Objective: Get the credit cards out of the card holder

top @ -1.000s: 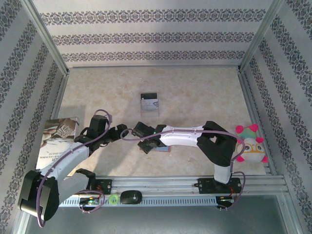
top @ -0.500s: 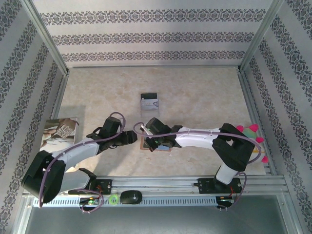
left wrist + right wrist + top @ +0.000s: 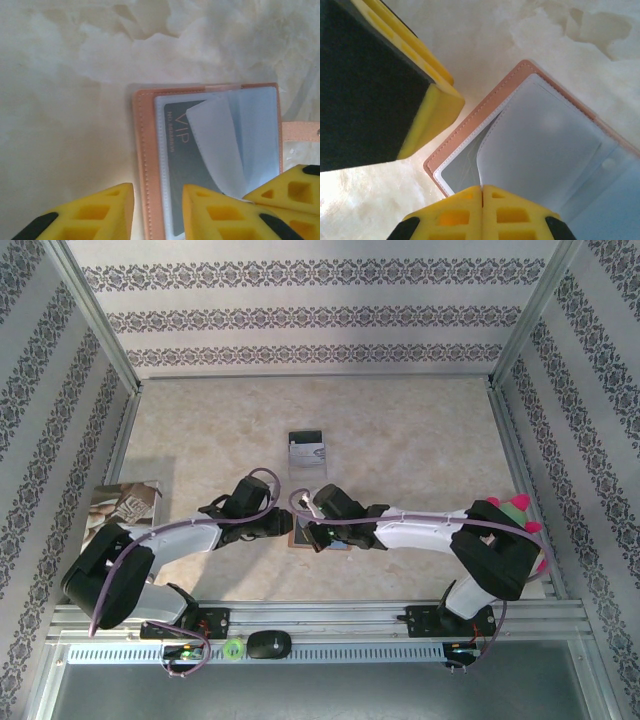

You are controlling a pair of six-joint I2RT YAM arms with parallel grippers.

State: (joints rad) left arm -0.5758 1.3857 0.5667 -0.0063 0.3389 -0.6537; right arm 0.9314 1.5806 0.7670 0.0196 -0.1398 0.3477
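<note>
Presently: card holder (image 3: 142,150) open flat on table (image 3: 60,100), front centre. Left hand (image 3: 157,200) part-spread astride its left edge, card (image 3: 175,150) lengthwise ahead. Right hand (image 3: 481,200) pressed together, pinching lifted sleeve (image 3: 215,140).

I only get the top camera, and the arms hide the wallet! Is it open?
Observer: Yes. In the left wrist view the card holder lies open on the table.
Operator: Is there a card inside?
Observer: A grey card marked VIP sits under clear plastic.
Operator: What's the right gripper doing?
Observer: In the right wrist view the right gripper is shut on the corner of a clear sleeve, holding that page raised off the holder.
</note>
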